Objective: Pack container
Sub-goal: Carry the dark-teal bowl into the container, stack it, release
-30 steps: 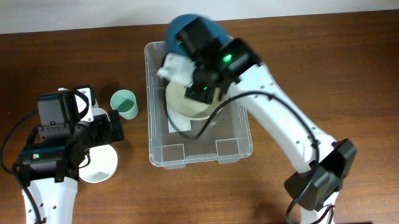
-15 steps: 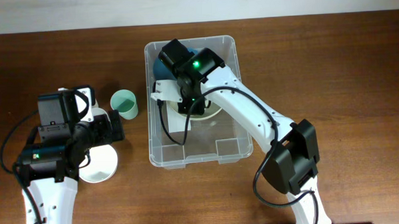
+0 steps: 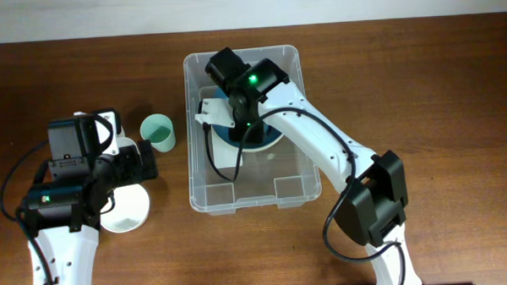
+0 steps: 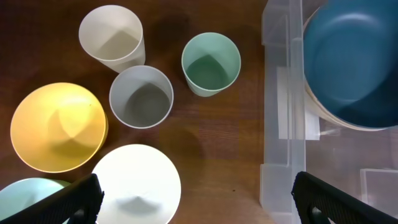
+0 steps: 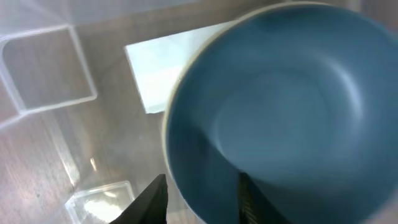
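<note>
The clear container point(image 3: 297, 188) stands mid-table and also shows in the left wrist view point(image 4: 280, 130). Its white label point(image 5: 155, 68) lies on the bottom. A blue bowl point(image 3: 268, 139) sits inside it, nested in a cream bowl point(image 4: 323, 116). My right gripper point(image 3: 236, 118) is down in the container, opening at the blue bowl's rim point(image 5: 280, 106), one finger outside and one inside point(image 5: 202, 196). My left gripper point(image 4: 196, 205) is open and empty above the table, left of the container, over a white bowl point(image 4: 137, 186).
Left of the container stand a green cup point(image 4: 211, 62), a grey cup point(image 4: 141, 96) and a cream cup point(image 4: 112, 37). A yellow bowl point(image 4: 58, 126) and a pale green bowl point(image 4: 25, 193) sit at the far left. The green cup also shows overhead point(image 3: 158, 131).
My right gripper has carried the blue bowl from above the container's far edge down into it, onto the cream bowl. The left arm has not moved.
</note>
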`<action>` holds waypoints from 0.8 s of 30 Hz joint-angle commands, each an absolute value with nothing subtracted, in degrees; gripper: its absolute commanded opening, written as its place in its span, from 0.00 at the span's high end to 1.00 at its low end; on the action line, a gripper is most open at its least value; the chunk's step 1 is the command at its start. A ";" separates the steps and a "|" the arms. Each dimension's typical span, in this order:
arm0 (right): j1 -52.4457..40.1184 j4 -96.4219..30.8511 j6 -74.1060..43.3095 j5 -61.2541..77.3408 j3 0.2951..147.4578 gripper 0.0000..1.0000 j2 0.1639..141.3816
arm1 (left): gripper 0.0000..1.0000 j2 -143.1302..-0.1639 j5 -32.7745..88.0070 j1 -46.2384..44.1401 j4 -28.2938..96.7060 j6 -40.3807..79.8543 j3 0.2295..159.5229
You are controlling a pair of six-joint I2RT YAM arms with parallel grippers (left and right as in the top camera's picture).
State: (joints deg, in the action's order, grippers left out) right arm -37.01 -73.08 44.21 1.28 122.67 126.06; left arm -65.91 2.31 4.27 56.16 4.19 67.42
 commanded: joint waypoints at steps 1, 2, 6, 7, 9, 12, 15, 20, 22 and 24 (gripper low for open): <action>-34.65 -71.42 34.04 -4.34 125.91 0.68 117.03 | 0.01 -65.89 1.72 4.40 56.03 4.71 68.73; -33.47 -70.39 30.22 -6.17 126.63 0.68 115.37 | 0.01 -65.89 1.72 4.40 56.03 4.71 68.73; -23.42 -66.59 5.82 -9.06 127.85 0.01 108.81 | 0.01 -65.89 1.72 4.40 56.01 4.71 68.73; -19.92 -66.72 0.30 -7.33 127.83 0.01 107.70 | 0.01 -65.89 1.72 4.40 55.99 4.71 68.73; -12.75 -68.58 -3.77 -0.56 127.83 0.01 106.28 | 0.01 -65.89 1.72 4.40 55.59 4.73 68.73; -3.05 -72.75 -7.18 5.78 127.83 0.01 105.25 | 0.01 -65.89 1.72 4.40 54.65 4.71 68.79; 5.26 -77.73 -11.00 5.78 127.83 0.01 103.96 | 0.01 -66.57 1.65 4.40 54.50 4.71 69.91; 13.54 -84.03 -11.07 5.39 127.83 0.01 99.94 | 0.00 -70.85 1.67 4.32 55.00 4.71 74.37; 15.57 -87.35 -11.51 5.41 127.83 0.01 97.78 | 0.01 -73.78 1.67 3.86 55.16 4.71 76.53; 16.51 -90.85 -11.68 5.39 127.76 0.01 95.64 | 0.01 -77.49 1.45 3.20 55.09 4.71 78.96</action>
State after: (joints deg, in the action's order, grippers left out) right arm 15.20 -88.01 -9.47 4.03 127.50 101.86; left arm -72.62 2.15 4.05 55.07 4.19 75.40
